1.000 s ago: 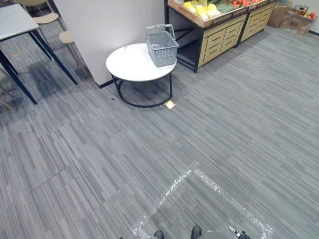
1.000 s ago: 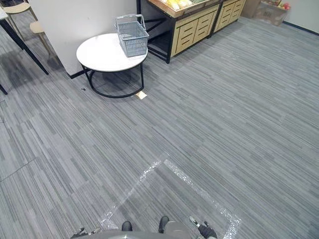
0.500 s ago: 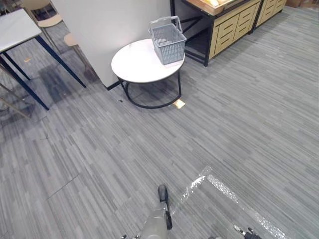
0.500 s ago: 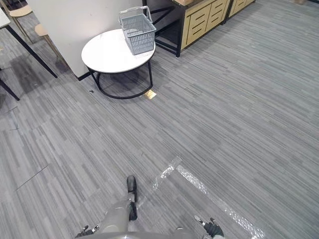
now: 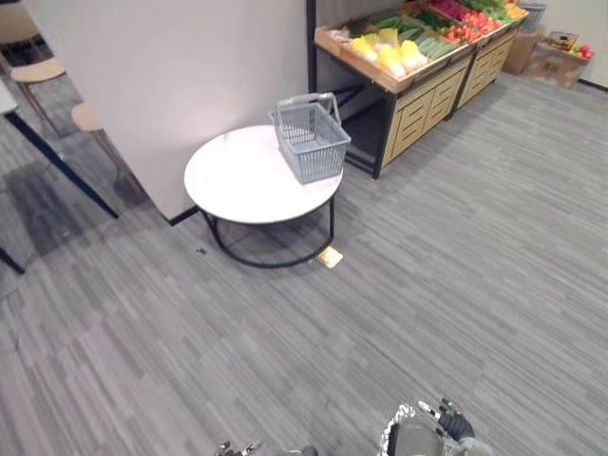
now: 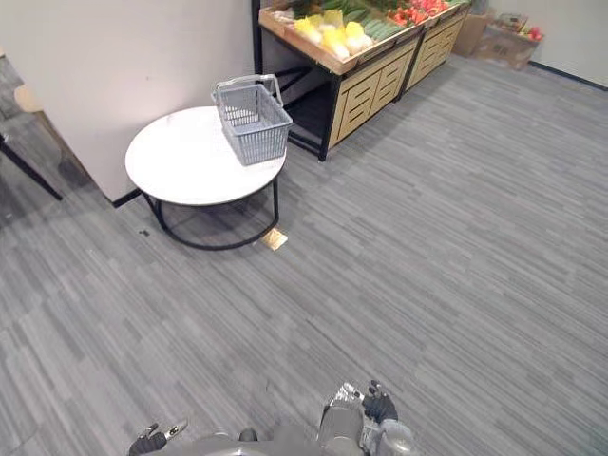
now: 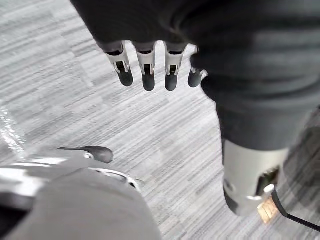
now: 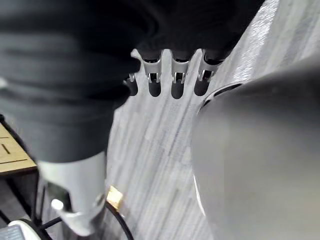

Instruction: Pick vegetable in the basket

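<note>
— Where the grey floor runs up to the round white bench, spotted the basket?
— Yes: stands upright on the bench's far right edge, grey mesh, handles raised.
— And the vegetables?
— Piled yellow, green and red in the wooden stand just beyond the bench, to its right. Apart from the basket.
— In the way?
— By the bench's near right leg, lying on the floor, a small yellow scrap. Behind the bench, a white wall; off to its left, a pale stool and a dark table leg.
— Hands?
— Left hand: straight, fully spread fingers, hanging above the floor, well short of the bench. Right hand: likewise.
</note>
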Robot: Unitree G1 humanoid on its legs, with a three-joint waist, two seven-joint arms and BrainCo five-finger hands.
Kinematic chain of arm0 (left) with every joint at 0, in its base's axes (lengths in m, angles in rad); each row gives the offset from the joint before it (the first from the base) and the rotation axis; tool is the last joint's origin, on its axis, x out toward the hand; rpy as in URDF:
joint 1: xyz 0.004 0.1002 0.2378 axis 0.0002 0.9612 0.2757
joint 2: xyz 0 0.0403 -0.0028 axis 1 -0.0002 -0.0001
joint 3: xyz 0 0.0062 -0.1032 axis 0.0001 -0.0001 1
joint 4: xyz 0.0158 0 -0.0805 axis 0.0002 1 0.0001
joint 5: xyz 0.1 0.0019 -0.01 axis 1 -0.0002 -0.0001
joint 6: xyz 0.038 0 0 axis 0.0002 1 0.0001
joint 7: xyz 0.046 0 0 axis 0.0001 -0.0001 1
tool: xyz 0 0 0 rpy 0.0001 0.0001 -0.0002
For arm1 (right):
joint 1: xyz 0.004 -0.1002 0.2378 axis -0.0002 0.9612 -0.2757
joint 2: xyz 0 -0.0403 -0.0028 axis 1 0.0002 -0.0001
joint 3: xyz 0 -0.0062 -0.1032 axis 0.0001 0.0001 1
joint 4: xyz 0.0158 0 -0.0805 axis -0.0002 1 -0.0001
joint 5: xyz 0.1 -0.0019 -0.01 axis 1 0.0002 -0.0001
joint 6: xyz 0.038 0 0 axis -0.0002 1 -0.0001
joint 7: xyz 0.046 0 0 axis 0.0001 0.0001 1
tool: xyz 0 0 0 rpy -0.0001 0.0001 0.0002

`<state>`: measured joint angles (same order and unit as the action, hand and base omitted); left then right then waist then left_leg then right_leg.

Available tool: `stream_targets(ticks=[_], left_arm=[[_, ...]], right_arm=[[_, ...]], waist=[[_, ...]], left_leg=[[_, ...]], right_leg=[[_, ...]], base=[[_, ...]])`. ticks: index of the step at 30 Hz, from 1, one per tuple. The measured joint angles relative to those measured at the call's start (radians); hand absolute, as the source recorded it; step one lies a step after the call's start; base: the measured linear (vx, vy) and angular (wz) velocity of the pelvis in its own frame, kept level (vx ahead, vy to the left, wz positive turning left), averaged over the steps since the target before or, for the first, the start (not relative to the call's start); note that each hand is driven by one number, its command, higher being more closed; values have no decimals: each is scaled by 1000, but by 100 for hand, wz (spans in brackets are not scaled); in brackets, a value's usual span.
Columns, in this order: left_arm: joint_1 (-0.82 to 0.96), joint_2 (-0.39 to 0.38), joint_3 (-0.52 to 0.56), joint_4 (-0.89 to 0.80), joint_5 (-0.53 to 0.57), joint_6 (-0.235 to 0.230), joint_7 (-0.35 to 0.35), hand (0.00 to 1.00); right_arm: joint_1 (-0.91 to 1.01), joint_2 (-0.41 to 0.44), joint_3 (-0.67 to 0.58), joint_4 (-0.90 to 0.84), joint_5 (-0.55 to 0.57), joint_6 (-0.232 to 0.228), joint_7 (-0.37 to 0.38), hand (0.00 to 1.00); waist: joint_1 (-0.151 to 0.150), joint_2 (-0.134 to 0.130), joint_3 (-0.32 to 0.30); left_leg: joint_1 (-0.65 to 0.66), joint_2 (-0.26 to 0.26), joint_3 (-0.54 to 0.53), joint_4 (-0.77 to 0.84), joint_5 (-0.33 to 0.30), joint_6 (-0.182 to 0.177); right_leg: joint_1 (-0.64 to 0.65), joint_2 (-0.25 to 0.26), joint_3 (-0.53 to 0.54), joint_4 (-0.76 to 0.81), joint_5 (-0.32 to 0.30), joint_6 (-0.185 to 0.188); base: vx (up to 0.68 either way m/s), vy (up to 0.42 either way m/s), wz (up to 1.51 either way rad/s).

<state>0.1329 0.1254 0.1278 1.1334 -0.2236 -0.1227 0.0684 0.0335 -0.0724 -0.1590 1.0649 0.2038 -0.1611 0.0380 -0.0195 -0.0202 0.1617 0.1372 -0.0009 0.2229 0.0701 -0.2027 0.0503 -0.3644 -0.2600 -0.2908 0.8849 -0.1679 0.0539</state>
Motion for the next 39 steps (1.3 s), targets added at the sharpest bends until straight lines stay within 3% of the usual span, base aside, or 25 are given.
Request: stream_targets(ticks=[2,5,7,8,10,11,12,13,14,15,17,20,22,23,25,26,27,29,31,32,33,34,35,36,39], left_arm=[[-28,-8,7,0,-1,0,0,0],[-61,-21,12,1,-1,-1,-3,0],[-69,-43,38,2,1,-1,-5,0],[-70,-66,56,7,0,-2,-6,0],[-70,-94,67,7,-1,-7,-7,0],[-70,-102,66,7,-1,-9,-7,0],[-72,-104,64,5,-1,-10,-7,0],[-76,-102,63,2,-5,-8,-6,0],[-81,-101,61,2,-11,-7,-6,0],[-84,-101,59,1,-15,-8,-6,0],[-89,-96,56,-3,-41,-12,-7,0],[-88,-97,55,-31,-48,-24,-6,0],[-88,-98,46,-51,-71,-32,-5,0],[-87,-96,41,-52,-73,-32,-4,0],[-81,-100,24,-51,-78,-31,-3,0],[-66,-110,19,-52,-84,-33,-5,0],[-70,-97,16,-56,-83,-35,-6,0],[-70,-78,30,-59,-79,-35,-9,0],[-70,-77,54,-56,-79,-31,-8,0],[-69,-81,65,-43,-79,-29,-6,0],[-65,-74,65,-27,-77,-27,-4,0],[-64,-73,60,-18,-76,-25,-3,0],[-58,-54,38,-13,-74,-18,-1,0],[-58,-41,27,4,-69,-15,2,0],[-57,-40,39,12,-69,-6,8,0]], right_arm=[[-12,-2,-1,-1,3,-4,1,0],[-14,-4,-3,-11,-4,-3,2,0],[-10,-5,-20,-27,-8,3,7,0],[-17,-11,-28,-39,-9,3,8,0],[-28,-24,-28,-37,-9,1,8,0],[-36,-29,-25,-31,-11,5,7,0],[-38,-32,-20,-27,-13,6,6,0],[-37,-38,-11,-26,-11,9,5,0],[-31,-39,5,-23,-10,9,4,0],[-26,-46,19,-17,-10,9,3,0],[-20,-51,23,12,-10,12,-5,0],[-14,-50,23,11,-8,12,-8,0],[-11,-48,45,12,-8,18,-7,0],[-11,-48,52,12,-8,19,-7,0],[3,-51,62,11,-9,19,-6,0],[8,-75,76,13,-10,20,-6,0],[-1,-65,102,10,-12,23,-6,0],[-19,-53,132,10,-34,17,-4,0],[-32,-45,142,9,-52,17,-3,0],[-27,-43,153,10,-70,17,0,0],[-25,-36,168,8,-82,17,4,0],[-21,-30,169,3,-90,16,7,0],[-15,-25,169,-18,-96,10,10,0],[2,-27,168,-42,-96,5,10,0],[17,-33,168,-67,-92,4,8,0]], waist=[[-7,11,9],[-8,14,23],[-14,9,31],[-13,39,35],[-6,64,27],[-4,78,21],[-8,88,18],[-13,87,21],[-12,84,25],[-6,78,29],[2,75,34],[14,74,35],[35,75,35],[41,76,35],[49,93,26],[56,125,13],[57,85,-1],[54,35,-11],[52,23,-11],[54,30,-13],[52,39,-13],[50,40,-13],[41,40,-14],[27,34,-9],[16,26,-9]], left_leg=[[35,14,-23,4,-41,-19],[89,40,-79,-17,-88,-71],[145,61,-118,-39,-126,-94],[175,102,-135,-29,-137,-103],[151,152,-158,65,-109,-135],[119,176,-168,144,-83,-153],[40,201,-195,318,9,-174],[-35,214,-204,485,149,-185],[-75,229,-200,580,204,-196],[-107,250,-181,669,208,-193],[-191,307,-63,885,130,-160],[-337,261,15,889,34,-151],[-433,184,40,671,10,-150],[-431,166,61,578,14,-146],[-423,122,107,273,121,-138],[-411,124,118,140,257,-51],[-391,87,140,126,242,-10],[-389,42,149,111,224,18],[-362,16,149,109,196,40],[-312,14,146,89,172,33],[-250,20,140,63,145,13],[-223,22,137,55,135,9],[-182,23,121,54,112,4],[-140,19,101,52,95,0],[-79,18,67,36,84,-2]], right_leg=[[-25,25,-53,-275,19,14],[-17,63,-23,-797,186,63],[-15,49,5,-806,227,57],[-35,65,6,-693,269,40],[-64,82,0,-554,219,-32],[-63,95,-14,-518,173,-49],[-32,107,-39,-489,123,-62],[22,110,-55,-500,87,-67],[62,112,-61,-523,74,-71],[101,118,-65,-541,63,-77],[267,138,-81,-627,36,-79],[412,129,-84,-729,16,-59],[472,117,-84,-766,2,-28],[485,114,-83,-775,-5,-17],[534,128,-83,-799,-29,21],[563,165,-70,-811,-52,42],[582,137,-46,-821,-60,36],[580,103,-5,-833,-54,34],[575,77,33,-768,-37,56],[532,62,67,-613,-34,62],[443,40,101,-362,11,140],[396,28,123,-240,50,199],[308,18,158,-38,79,235],[250,-3,141,83,65,211],[192,-61,31,92,0,98]], base=[[514,-104,32],[606,-211,58],[633,-286,72],[673,-322,51],[662,-356,30],[650,-384,12],[780,-430,21],[774,-369,25],[621,-265,22],[591,-221,8],[489,-167,10],[473,-66,4],[371,66,-11],[402,125,-12],[427,167,-8],[453,173,3],[448,156,4],[416,121,18],[379,114,14],[319,110,-6],[309,97,-13],[292,63,-6],[355,20,22],[293,9,36],[275,-61,52]])
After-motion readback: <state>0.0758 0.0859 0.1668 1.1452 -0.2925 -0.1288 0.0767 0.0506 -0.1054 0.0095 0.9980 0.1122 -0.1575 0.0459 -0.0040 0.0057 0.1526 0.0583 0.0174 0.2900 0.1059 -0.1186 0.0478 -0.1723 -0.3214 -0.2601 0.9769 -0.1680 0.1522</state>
